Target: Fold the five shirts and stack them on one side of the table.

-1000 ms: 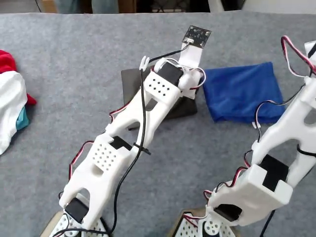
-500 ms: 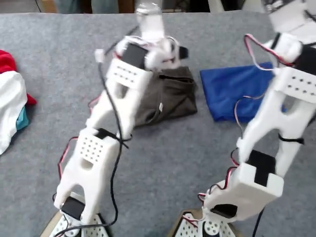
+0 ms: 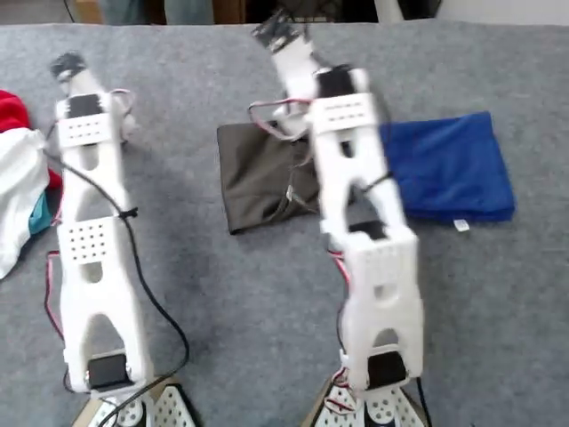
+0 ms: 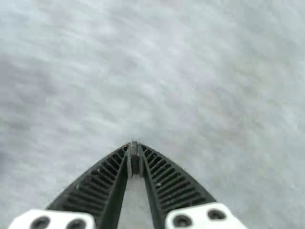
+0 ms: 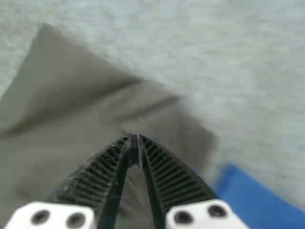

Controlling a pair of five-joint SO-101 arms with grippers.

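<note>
— Left gripper (image 4: 133, 155) has swung off the dark shirt (image 3: 253, 173) to the upper left, fingers (image 4: 105, 181) closed on nothing.
— Right gripper (image 5: 133, 143), closed too, came over it, mid-frame beside the blue shirt (image 3: 449, 169); stacking likely next.

Robotics lab bench: a left arm (image 3: 89, 231) and a right arm (image 3: 364, 222), both of white plastic, stand side by side on bases (image 3: 116, 411) at the near edge of a table (image 3: 222, 338) covered in grey felt. Bare wires (image 3: 142, 276) (black and red) run loose along the links. A folded brown shirt (image 3: 258, 178) and a folded blue shirt (image 3: 449, 165) lie at the far middle and right, and a loose heap of clothes (image 3: 20, 196) lies at the left edge. Wooden furniture (image 3: 89, 11) shows past the far edge.
</note>
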